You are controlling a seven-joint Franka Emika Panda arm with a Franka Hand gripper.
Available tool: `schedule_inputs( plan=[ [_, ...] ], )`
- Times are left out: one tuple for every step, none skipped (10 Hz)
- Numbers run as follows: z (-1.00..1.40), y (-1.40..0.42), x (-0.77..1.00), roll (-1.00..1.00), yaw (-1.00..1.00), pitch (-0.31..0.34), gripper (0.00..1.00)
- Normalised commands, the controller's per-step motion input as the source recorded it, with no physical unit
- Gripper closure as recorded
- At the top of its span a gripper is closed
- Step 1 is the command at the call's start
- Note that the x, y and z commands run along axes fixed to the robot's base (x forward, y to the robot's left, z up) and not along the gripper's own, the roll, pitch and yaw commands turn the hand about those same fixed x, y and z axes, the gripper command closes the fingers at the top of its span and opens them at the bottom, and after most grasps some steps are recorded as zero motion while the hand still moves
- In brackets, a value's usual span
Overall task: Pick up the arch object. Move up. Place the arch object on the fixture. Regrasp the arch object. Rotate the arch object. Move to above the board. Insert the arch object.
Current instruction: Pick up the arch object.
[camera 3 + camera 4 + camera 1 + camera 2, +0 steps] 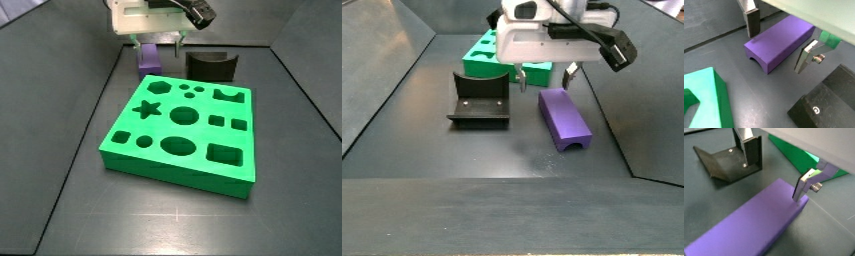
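— Any writing or brand marks to read?

— None legible. In a wrist view the fixture [827, 102] carries a small pale ring-shaped mark on its dark face, but it spells nothing.

— Start close in. What is the gripper [777, 42] doing?

— Its jaws stand wide apart, not yet straddling the arch object [779, 42]. Nothing is clamped; the pads are not touching the purple sides.

— And the arch object itself?

— Lying flat on the dark floor, notch down at one end, beside the fixture [481, 100].

— Farther back?

— The board [183, 131] lies beyond, partly hidden behind the gripper body in a side view [513, 58]. In the wrist views it is cut off at the picture edge.
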Motion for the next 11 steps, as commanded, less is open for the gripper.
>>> schedule_inputs(
  plan=[
    [-0.60, 0.12, -0.38, 0.39, 0.23, -0.139, 0.00],
    [-0.36, 0.00, 0.00, 0.26, 0.01, -0.311, 0.00],
    [-0.39, -0.14, -0.06, 0.29, 0.00, -0.299, 0.00],
    [-0.40, -0.13, -0.06, 0.33, 0.00, -0.274, 0.00],
    [-0.39, -0.11, -0.18, 0.45, 0.00, -0.197, 0.00],
    [-0.37, 0.00, -0.39, 0.49, 0.07, -0.170, 0.00],
    [-0.41, 0.00, -0.53, 0.49, 0.11, -0.131, 0.00],
    [-0.44, -0.01, -0.50, 0.47, 0.09, -0.137, 0.00],
    [-0.42, -0.06, -0.34, 0.46, 0.04, -0.177, 0.00],
    [-0.29, -0.08, 0.19, 0.39, 0.00, -0.210, 0.00],
    [-0.18, -0.05, 0.17, 0.25, -0.18, -0.149, 0.00]
  ],
)
